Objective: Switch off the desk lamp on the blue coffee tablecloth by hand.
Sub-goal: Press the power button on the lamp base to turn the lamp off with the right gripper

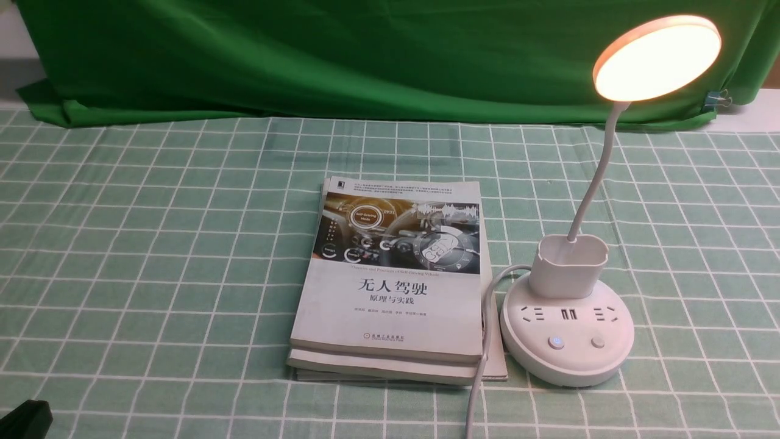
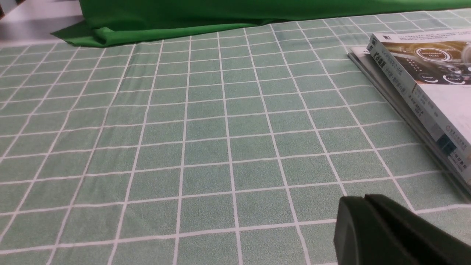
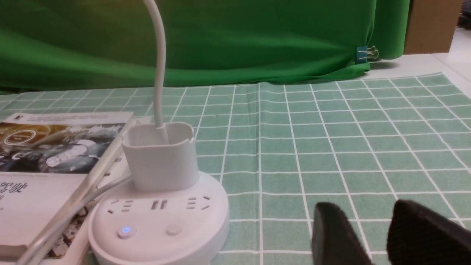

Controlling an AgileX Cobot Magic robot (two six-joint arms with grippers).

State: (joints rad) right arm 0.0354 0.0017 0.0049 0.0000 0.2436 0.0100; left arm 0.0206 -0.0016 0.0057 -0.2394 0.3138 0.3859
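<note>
The white desk lamp (image 1: 567,329) stands on the blue coffee tablecloth (image 1: 152,244) at the right. Its round head (image 1: 657,58) glows warm yellow. Its round base holds a lit blue button (image 1: 555,341) and a plain button (image 1: 598,341). In the right wrist view the base (image 3: 158,224) lies near, with the blue button (image 3: 126,230) lit. My right gripper (image 3: 362,211) is open and empty, low over the cloth beside the base, apart from it. My left gripper (image 2: 364,200) is shut and empty, low over the cloth (image 2: 184,129) left of the books; its dark edge shows in the front view (image 1: 24,421).
A stack of books (image 1: 393,277) lies on the cloth just left of the lamp base, also in the left wrist view (image 2: 423,84). The lamp's white cable (image 1: 484,341) runs along the books toward the front edge. A dark green backdrop (image 1: 365,55) hangs behind.
</note>
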